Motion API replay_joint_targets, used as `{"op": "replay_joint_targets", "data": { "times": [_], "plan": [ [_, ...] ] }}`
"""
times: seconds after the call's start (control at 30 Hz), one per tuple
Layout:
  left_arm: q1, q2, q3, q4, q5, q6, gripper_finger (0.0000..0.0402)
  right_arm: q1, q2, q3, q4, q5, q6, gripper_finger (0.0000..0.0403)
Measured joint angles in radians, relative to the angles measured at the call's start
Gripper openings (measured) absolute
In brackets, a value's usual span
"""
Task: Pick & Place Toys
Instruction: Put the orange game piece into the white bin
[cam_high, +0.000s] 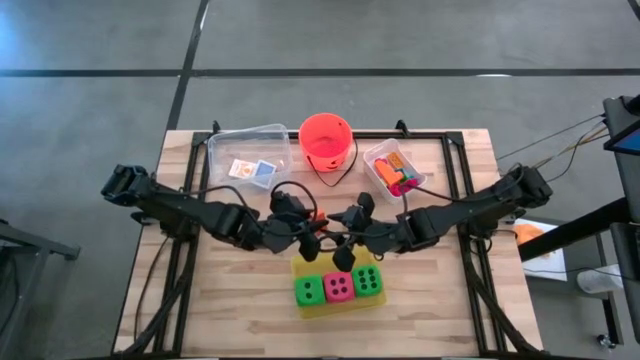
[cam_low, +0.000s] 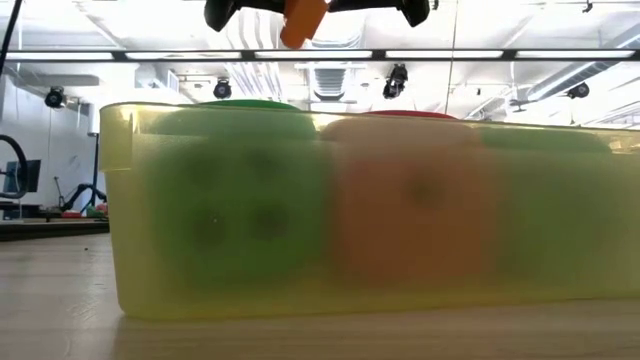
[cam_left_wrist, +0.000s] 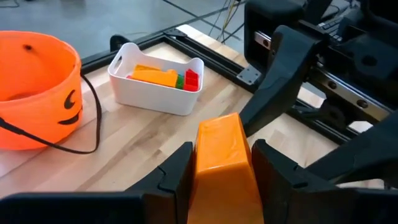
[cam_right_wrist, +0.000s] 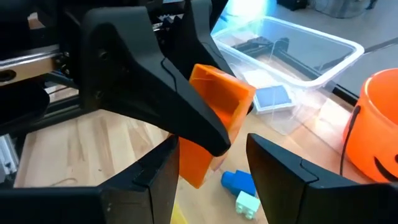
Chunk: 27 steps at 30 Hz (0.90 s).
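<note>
Above the middle of the table (cam_high: 230, 300), I am holding an orange block (cam_left_wrist: 222, 163) upright between the fingers of my left claw (cam_left_wrist: 221, 177), which are pressing its two sides. My right claw (cam_right_wrist: 208, 171) is hanging just beside the left one with its fingers parted around the block. Below, near the table's front edge, the deep yellow bin (cam_high: 318, 306) is carrying two green dice (cam_high: 309, 291) with the pink die (cam_high: 339, 288) between them. A blue brick (cam_right_wrist: 239, 181) and a pale one touching it are lying on the wood. Farther back, the orange-red bucket (cam_high: 326, 141) is standing between a clear bin (cam_high: 248, 155) with two cards (cam_high: 251, 170) and a white bin (cam_left_wrist: 155, 78) of bricks.
</note>
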Motion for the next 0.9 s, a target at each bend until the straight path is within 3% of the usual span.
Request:
{"op": "replay_joint_targets", "data": {
  "times": [0.37, 0.67, 0.77, 0.9],
  "plan": [
    [-0.011, 0.000, 0.000, 0.022, 0.024, 0.003, 0.0122, 0.000, 0.001, -0.002, -0.033, -0.001, 0.052, 0.0179],
    [-0.010, 0.001, 0.000, 0.092, 0.101, 0.025, 0.0122, 0.000, 0.001, -0.004, -0.038, -0.005, 0.056, 0.0178],
    [-0.010, 0.002, 0.000, 0.096, 0.102, 0.026, 0.0122, 0.000, 0.000, -0.004, -0.045, -0.005, 0.055, 0.0153],
    [-0.011, 0.002, 0.000, 0.109, 0.099, 0.025, 0.0122, 0.000, -0.001, -0.004, -0.046, -0.005, 0.044, 0.0078]
  ]
}}
